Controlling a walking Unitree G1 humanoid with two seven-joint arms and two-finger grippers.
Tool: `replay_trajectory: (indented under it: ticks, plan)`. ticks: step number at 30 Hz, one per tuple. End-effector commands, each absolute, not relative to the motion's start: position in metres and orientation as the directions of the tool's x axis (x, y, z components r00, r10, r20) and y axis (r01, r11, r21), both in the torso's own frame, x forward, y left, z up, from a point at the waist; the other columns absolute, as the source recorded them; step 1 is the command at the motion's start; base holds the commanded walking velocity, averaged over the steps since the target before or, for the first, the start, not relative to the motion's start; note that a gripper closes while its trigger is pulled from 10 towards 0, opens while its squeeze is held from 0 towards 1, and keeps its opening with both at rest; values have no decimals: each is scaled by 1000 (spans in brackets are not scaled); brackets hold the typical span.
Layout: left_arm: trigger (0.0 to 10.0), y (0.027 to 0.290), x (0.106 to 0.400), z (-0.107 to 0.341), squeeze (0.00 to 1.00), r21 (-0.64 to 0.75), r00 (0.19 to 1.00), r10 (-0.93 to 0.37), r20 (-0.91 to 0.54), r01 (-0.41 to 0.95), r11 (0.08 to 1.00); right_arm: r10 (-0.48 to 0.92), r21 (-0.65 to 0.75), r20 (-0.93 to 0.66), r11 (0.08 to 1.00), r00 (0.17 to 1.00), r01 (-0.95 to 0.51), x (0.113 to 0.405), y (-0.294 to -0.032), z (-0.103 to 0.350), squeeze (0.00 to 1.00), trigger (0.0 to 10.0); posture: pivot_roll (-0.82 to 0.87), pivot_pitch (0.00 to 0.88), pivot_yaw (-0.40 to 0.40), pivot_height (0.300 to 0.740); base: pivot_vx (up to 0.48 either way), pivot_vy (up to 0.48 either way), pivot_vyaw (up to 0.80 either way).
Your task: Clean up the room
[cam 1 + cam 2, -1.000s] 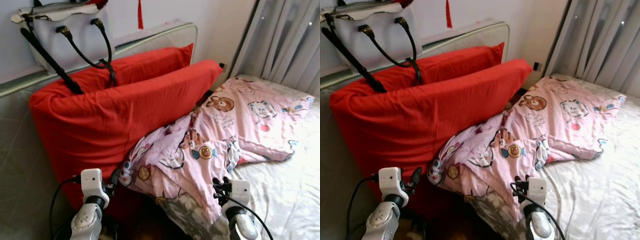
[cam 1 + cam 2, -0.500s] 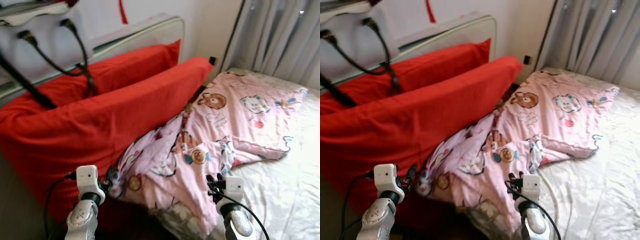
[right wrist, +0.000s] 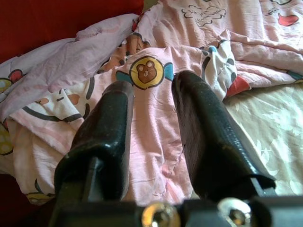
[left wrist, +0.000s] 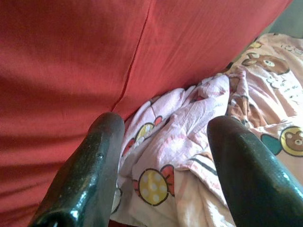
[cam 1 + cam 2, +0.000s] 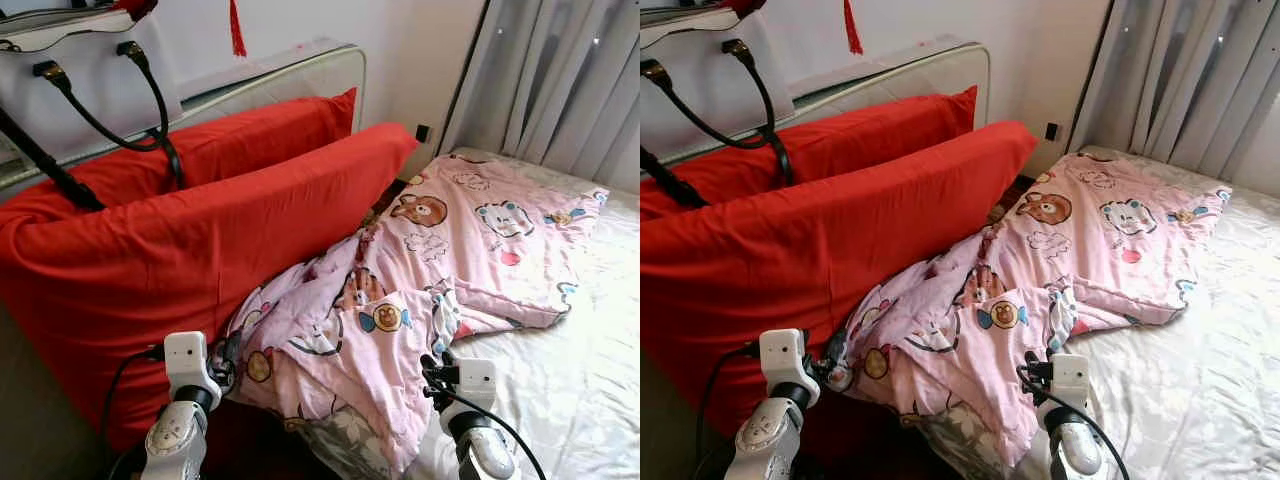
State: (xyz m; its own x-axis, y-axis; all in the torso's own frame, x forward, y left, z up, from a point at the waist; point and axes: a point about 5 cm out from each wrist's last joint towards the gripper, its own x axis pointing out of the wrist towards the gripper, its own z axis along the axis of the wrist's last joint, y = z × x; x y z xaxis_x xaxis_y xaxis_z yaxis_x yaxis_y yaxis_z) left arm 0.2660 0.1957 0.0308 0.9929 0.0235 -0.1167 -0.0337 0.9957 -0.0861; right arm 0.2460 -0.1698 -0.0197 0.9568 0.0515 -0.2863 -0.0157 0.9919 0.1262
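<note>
Left tool (image 5: 228, 352): lower left of the head views, fingers spread wide with nothing between them, tips just short of the crumpled near edge of the pink blanket (image 5: 440, 260); in the left wrist view both black fingers (image 4: 90, 175) frame the seam where blanket meets red cushion.
Right tool (image 5: 432, 368): lower centre-right of the head views, fingers narrowly parted and empty, poised over the blanket's folded lower edge; whether the tips touch the cloth is hard to make out.
Pink blanket: cartoon-printed, lying rumpled across the middle of the frame on the bed (image 5: 580, 390), its left end bunched against the front cushion, its right end flat towards the curtain.
Bed: pale patterned sheet, cut off at the right and lower edges.
Red cushions (image 5: 190, 250): two, standing on edge at the left against the headboard (image 5: 290, 72); the rear one is mostly hidden behind the front one.
Handbag (image 5: 90, 70): white with black handles, upper left, its top cut off by the frame.
Curtain (image 5: 560, 80): grey, upper right.
Arms: only the silver wrists show at the bottom edge.
</note>
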Motion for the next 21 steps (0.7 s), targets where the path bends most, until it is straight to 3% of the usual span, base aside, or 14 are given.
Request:
replay_trajectory:
  ticks: [1, 6, 13, 21]
  plan:
    - [10000, 196, 268, 37, 0, -97, 995, 19, -97, -28, 995, 43, 124, -270, 992, 962, -10, 248, -170, -17, 0, 10000, -29, 0, -32, 710, 0, 0, 0]
    - [10000, 199, 269, 38, 0, -91, 995, 19, -93, -28, 995, 36, 112, -308, 994, 951, -1, 248, -169, -20, 0, 10000, -28, 0, -31, 710, 0, 0, 0]
    - [10000, 198, 269, 39, 0, -92, 995, 15, -94, -24, 995, 39, 114, -304, 993, 952, -4, 247, -168, -20, 0, 10000, -30, 1, -29, 665, 0, 0, 0]
    - [10000, 195, 269, 38, 0, -87, 996, 1, -94, -10, 996, 40, 124, -282, 992, 958, -5, 246, -168, -19, 0, 10000, -32, 0, -28, 665, 0, 0, 0]
